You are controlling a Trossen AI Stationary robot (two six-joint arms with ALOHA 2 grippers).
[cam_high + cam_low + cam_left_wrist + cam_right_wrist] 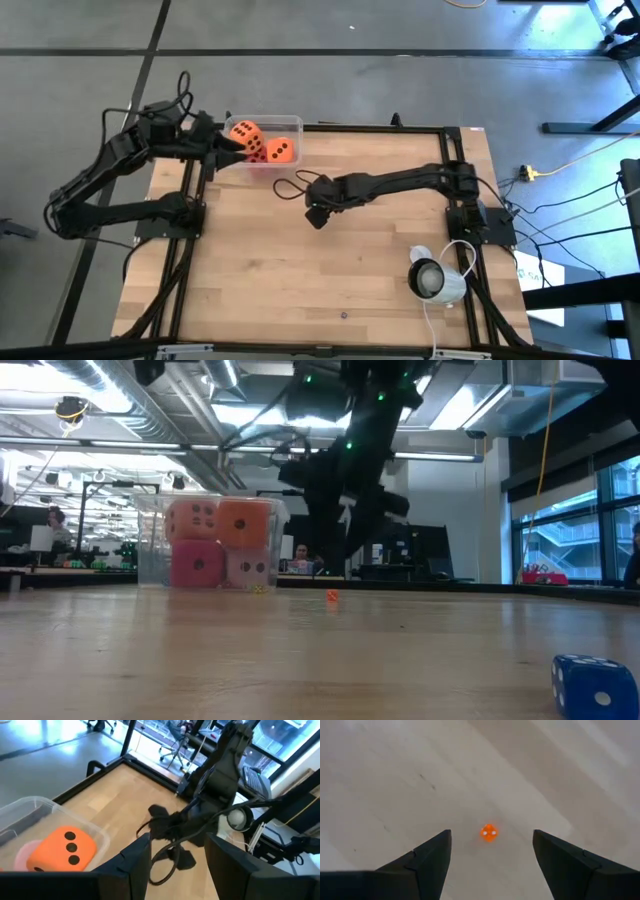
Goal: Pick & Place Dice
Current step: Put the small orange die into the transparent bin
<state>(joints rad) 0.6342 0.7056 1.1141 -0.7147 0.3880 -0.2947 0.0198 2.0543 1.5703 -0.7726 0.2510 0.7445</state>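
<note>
While hovering wide open and empty over a tiny orange die (pixel 489 832) — right hand (pixel 490 852) poised for pickup, needing descent and closing; left hand (pixel 176 857) parted, empty, beside the bin (pixel 290 124).

Right gripper (pixel 490 865): jaws spread wide, pointed down at the pale wooden tabletop (pixel 330 270). A tiny orange bead-like object (pixel 489 832) is seen on the wood just ahead of the gap between the jaws; bare board lies to either side of them.

Left gripper (pixel 175 865): jaws apart, nothing between them. Just beside one jaw, the clear plastic box (pixel 290 125) holding the orange, pink and red pip-marked dice (pixel 262 145) stands lower down. Ahead of the jaws, the way across is barred by the right arm (pixel 225 765) and its looped black cable (pixel 167 857).
</note>
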